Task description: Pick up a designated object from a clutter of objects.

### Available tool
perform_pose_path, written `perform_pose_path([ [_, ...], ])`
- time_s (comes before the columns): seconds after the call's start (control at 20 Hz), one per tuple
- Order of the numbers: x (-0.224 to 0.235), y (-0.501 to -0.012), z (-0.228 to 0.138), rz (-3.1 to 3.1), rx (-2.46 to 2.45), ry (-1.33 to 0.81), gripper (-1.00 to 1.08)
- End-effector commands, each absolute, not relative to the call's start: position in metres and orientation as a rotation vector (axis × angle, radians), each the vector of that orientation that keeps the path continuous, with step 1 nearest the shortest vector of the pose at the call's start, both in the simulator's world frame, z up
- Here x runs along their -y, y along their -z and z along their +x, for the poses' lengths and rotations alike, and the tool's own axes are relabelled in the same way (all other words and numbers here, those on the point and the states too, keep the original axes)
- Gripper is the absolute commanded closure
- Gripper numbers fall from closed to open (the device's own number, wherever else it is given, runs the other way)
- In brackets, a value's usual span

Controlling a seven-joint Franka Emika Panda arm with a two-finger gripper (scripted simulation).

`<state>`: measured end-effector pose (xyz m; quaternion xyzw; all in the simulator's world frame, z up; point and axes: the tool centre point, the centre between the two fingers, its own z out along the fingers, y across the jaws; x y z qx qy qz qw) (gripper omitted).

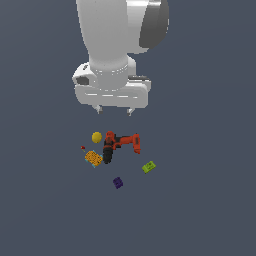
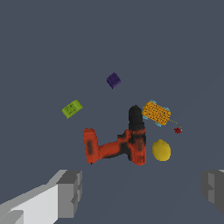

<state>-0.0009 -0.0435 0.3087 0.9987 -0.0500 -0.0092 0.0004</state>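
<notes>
A Franka arm's gripper [image 1: 114, 111] hangs above a scatter of objects on a dark grey floor [image 1: 210, 200], its fingers spread wide and holding nothing. The lime-green block [image 1: 148, 166] lies flat and alone, apart from the red-and-black power drill [image 1: 119, 144], toward the exterior view's right. A yellow ball [image 1: 97, 137], orange patterned block [image 1: 93, 158] and tiny red bit [image 1: 83, 147] cluster beside the drill; a dark purple block [image 1: 118, 182] lies apart

Matt lime-green block [image 2: 72, 109], matt grey floor [image 2: 43, 43] (smooth, flat), glossy white arm casing [image 1: 107, 35]
</notes>
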Motion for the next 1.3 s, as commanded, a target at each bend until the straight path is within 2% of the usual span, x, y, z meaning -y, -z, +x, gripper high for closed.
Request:
perform_pose_path([
  [0.0,0.041,-0.305,0.002,3.135,0.183,0.029,-0.92],
  [0.5,0.022,-0.273,0.020,3.117,0.383,0.025,-0.92],
  [1.25,-0.026,-0.193,0.051,3.023,0.854,0.015,-0.92],
])
